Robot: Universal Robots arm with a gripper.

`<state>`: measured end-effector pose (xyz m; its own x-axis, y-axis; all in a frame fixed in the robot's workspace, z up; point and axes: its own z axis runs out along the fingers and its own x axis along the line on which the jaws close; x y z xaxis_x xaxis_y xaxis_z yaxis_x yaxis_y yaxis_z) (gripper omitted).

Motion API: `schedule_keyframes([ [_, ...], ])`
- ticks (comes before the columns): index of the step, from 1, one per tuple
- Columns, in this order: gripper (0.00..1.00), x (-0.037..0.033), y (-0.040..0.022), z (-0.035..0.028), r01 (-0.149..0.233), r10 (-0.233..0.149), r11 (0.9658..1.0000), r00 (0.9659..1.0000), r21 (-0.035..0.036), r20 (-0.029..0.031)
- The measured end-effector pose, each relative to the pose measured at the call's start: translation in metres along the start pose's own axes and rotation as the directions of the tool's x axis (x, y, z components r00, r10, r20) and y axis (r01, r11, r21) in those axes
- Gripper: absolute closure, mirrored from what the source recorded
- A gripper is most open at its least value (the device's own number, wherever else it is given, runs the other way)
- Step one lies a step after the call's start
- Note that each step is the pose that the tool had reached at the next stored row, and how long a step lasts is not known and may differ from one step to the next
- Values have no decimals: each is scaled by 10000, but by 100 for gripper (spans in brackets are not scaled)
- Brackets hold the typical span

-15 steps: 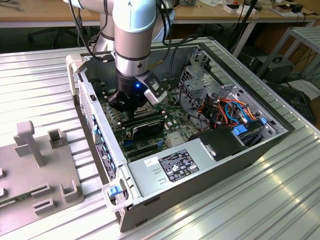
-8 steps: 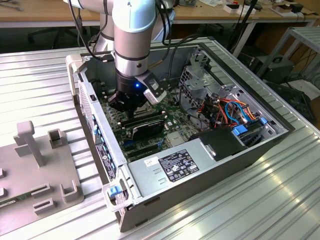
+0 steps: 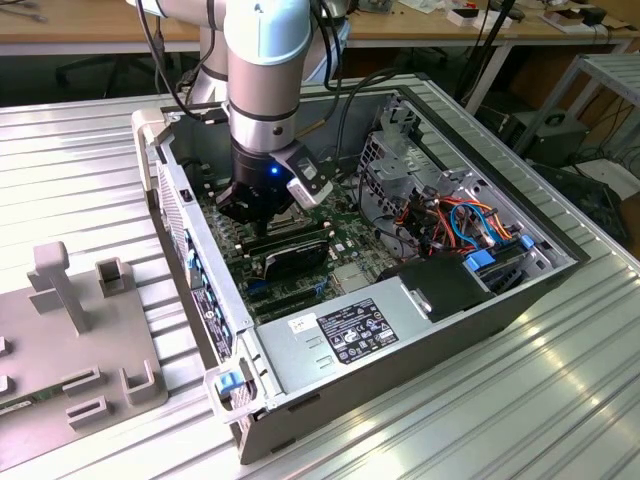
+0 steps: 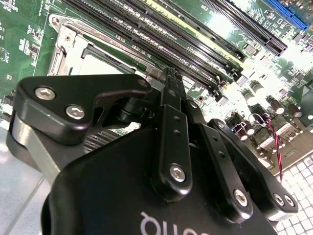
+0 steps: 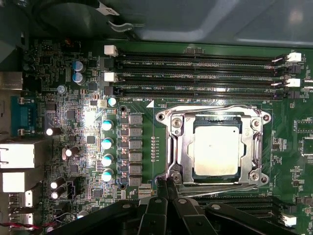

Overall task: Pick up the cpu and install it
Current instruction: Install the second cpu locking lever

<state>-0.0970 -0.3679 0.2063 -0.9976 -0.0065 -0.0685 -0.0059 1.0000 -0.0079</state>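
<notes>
The cpu (image 5: 216, 149), a small square chip with a dull silver top, lies flat inside the motherboard socket, ringed by the socket's metal frame (image 5: 179, 147). My gripper (image 5: 167, 186) hovers just beside the socket's edge, its two black fingers pressed together and holding nothing. In the second wrist view the shut fingertips (image 4: 170, 81) point down at the board next to the socket frame (image 4: 66, 41). In the exterior view the gripper (image 3: 255, 205) hangs low inside the open computer case (image 3: 540, 270), over the green motherboard.
Memory slots (image 5: 195, 76) run along one side of the socket. A long black card (image 3: 290, 255) sits near the gripper, and a power supply (image 3: 350, 335) fills the case's near corner. Coloured cables (image 3: 470, 225) bunch at the exterior view's right. A grey fixture (image 3: 70, 340) stands outside the case.
</notes>
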Motion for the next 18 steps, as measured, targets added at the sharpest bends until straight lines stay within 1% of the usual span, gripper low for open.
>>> schedule_keyframes([
  [18, 89, 20, 34, 7, 1, -1, 10000, 10000, -1, 1],
])
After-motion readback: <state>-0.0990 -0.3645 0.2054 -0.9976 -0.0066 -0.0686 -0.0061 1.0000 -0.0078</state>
